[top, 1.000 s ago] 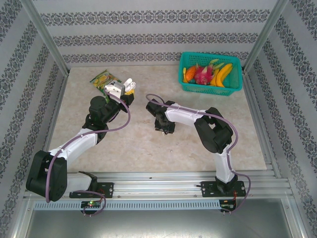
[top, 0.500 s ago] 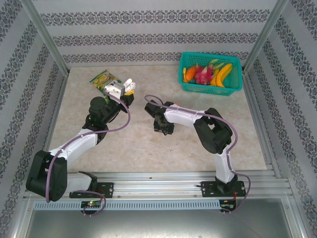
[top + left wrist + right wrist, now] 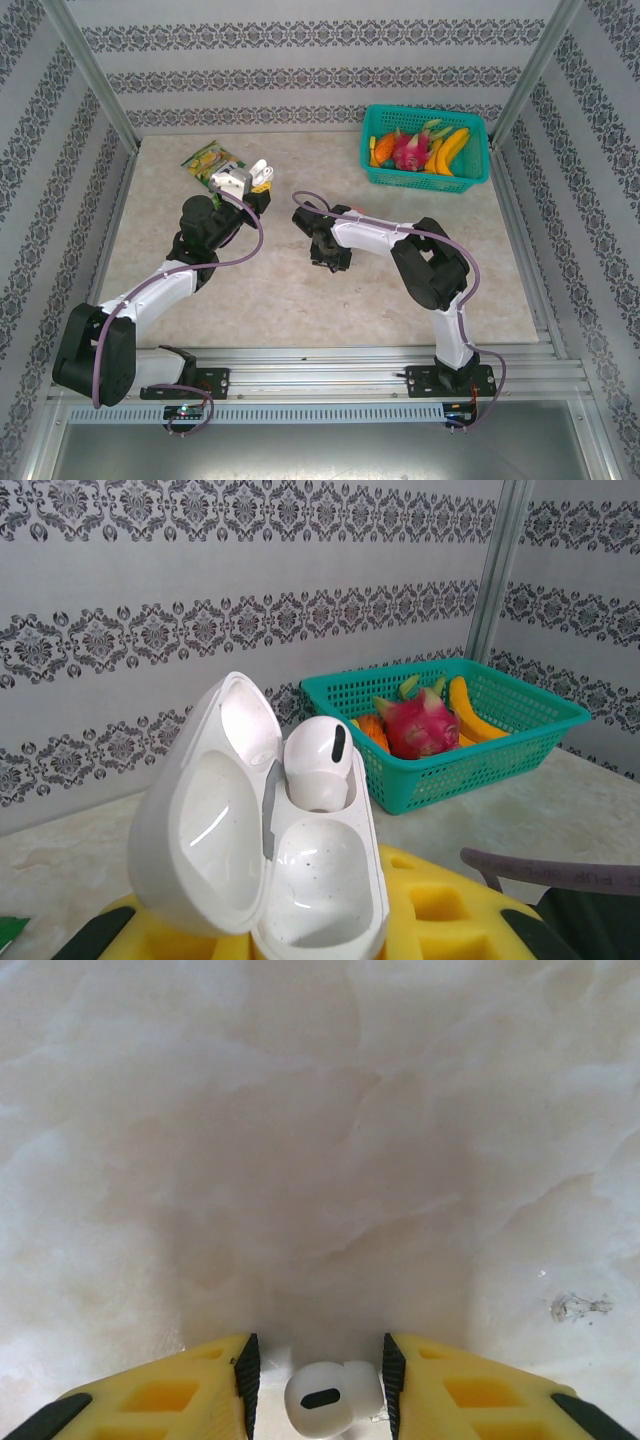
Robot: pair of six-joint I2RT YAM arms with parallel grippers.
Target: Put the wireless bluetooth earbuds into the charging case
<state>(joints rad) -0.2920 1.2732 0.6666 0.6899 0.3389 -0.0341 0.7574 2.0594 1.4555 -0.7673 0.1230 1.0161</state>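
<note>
- Right gripper [image 3: 318, 1352] is down low over the table [image 3: 300, 290], jaws partly apart and straddling a loose white earbud [image 3: 330, 1397]. One pad [image 3: 389, 1365] looks to be on it and there's a sliver of daylight on the other side, so nothing is clamped as far as I can see.
- That loose earbud lies on the marble right between the fingertips, dark slot facing the wrist camera. Tiny, rounded, glossy: my call is it will squirt out if the squeeze comes off-centre.
- So pinch slow, level and across the fat body, with just enough force that it can't roll on the lift.
- Over to the left gripper [image 3: 243, 187], which is clamped on the charging case [image 3: 270, 870] and holding it up with the lid hinged wide open.
- One seated earbud [image 3: 318, 763] fills the far socket, and the near socket [image 3: 315, 880] sits empty. That's the target, I'd say.
- For the carry, turn the bud to match that hollow, line up above it, come straight down, and let go only once it sits.
- Case hand should hold dead steady.
- Further out, the fruit basket [image 3: 425, 148] and the green packet [image 3: 205, 158] are well clear of the path between the arms.
</note>
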